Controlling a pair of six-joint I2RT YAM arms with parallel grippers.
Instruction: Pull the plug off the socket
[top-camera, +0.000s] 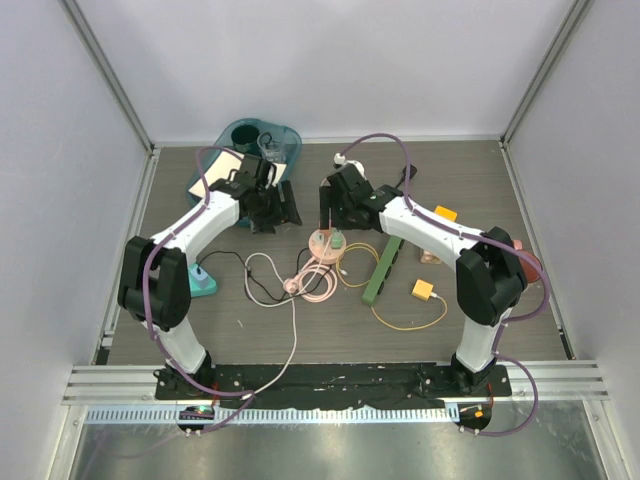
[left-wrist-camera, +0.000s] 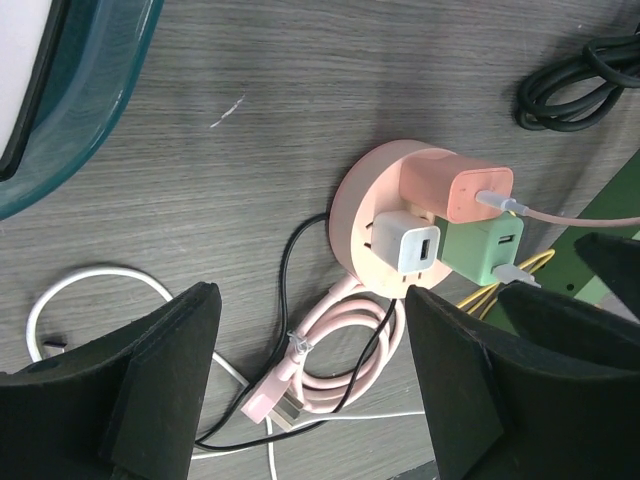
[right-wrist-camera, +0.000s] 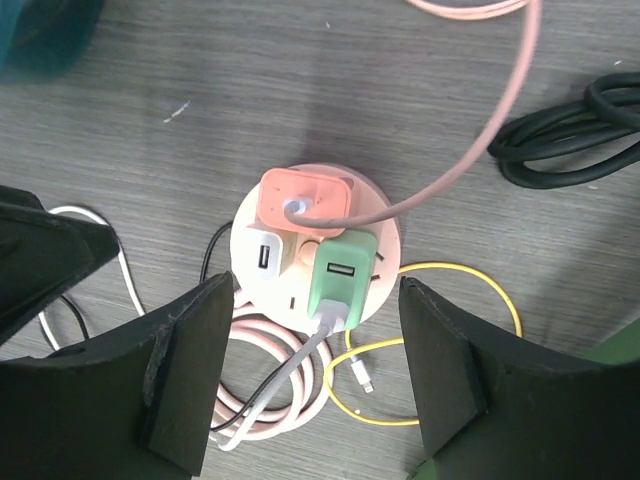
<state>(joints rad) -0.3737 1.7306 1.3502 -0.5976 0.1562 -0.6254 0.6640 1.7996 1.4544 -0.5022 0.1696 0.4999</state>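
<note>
Three plug cubes sit in the round pink plastic socket hub (left-wrist-camera: 352, 215), which lies flat about mid-desk on the grey wood-grain desk (top-camera: 330, 345), between the two hands.

Left side: left hand (left-wrist-camera: 310, 300) hovers above the hub, fingers (left-wrist-camera: 150, 390) spread wide, nothing in them, no contact. In its own view the hub sits up and right of the gap, not centred.

On the hub, left to right in the right wrist view:
- small white plastic cube plug (right-wrist-camera: 268, 255), no cable in it
- salmon-pink plastic cube plug (right-wrist-camera: 305, 197), pink cable (right-wrist-camera: 500, 130) out the top
- mint-green plastic cube plug (right-wrist-camera: 342, 275), grey-white cable (right-wrist-camera: 305, 355) out the top

Task doesn't say which plug, so I can't tell.

Right side: right hand (right-wrist-camera: 316, 300) is also spread wide and empty, hovering, with the green plug roughly centred between its fingers.

Handling, my read:
- Plugs are rigid, light and smooth-sided, so slip risk.
- Grip the cube body on opposite flat faces, low near the hub. Never the cable.
- Hub looks light and unanchored and likely lifts with the plug. Pin its rim with one hand, pull straight up with the other.
- Cubes are packed tight, so there's little finger clearance.
</note>
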